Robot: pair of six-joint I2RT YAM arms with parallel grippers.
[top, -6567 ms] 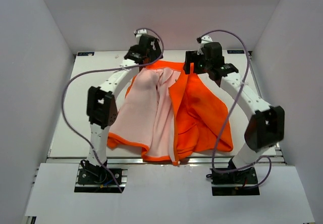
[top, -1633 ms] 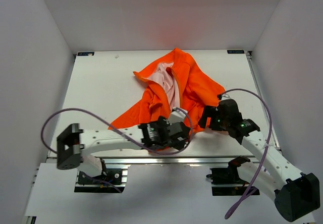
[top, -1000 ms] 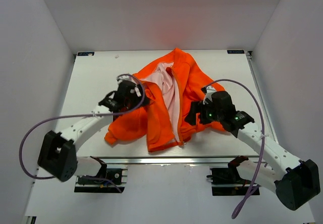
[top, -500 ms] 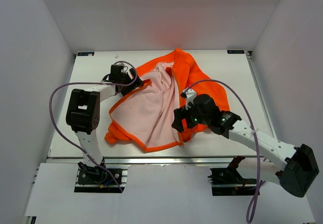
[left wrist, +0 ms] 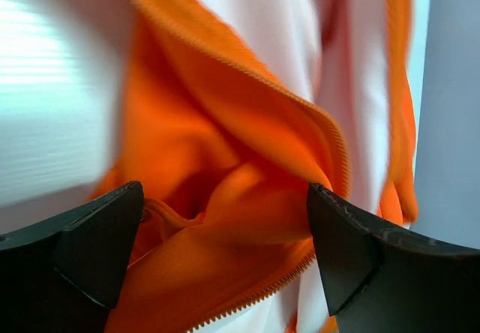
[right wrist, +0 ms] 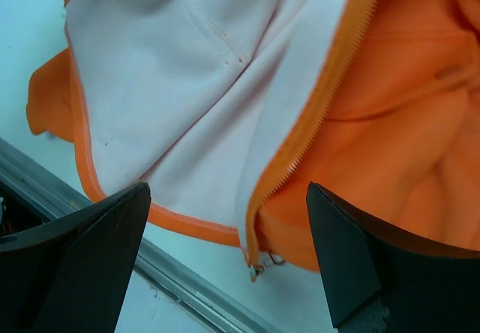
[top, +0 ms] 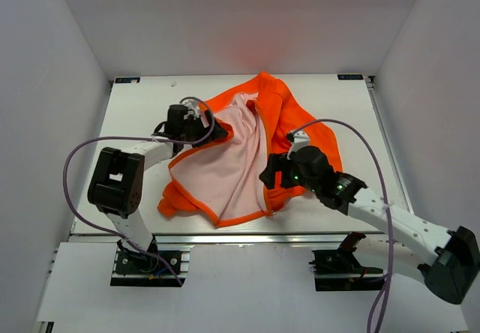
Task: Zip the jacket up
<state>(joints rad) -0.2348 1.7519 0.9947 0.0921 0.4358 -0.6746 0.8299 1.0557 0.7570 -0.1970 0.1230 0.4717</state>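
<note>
The jacket lies unzipped on the table, its left front panel thrown back with the pink lining up; the zipper runs down to the near hem; the left gripper hovers spread wide over the panel's far edge, gripping nothing; the right gripper, equally wide, hangs empty above the zipper's lower end.

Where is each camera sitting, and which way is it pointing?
Top: above and behind the robot, looking down at the table and jacket; left gripper and right gripper show.
Left wrist: behind the left gripper, facing bunched orange fabric close up; its two dark fingers frame the bottom.
Right wrist: behind the right gripper, looking down at pink lining and the zipper; its fingers show.
Shared: top and right wrist both show lining beside the zipper.
</note>
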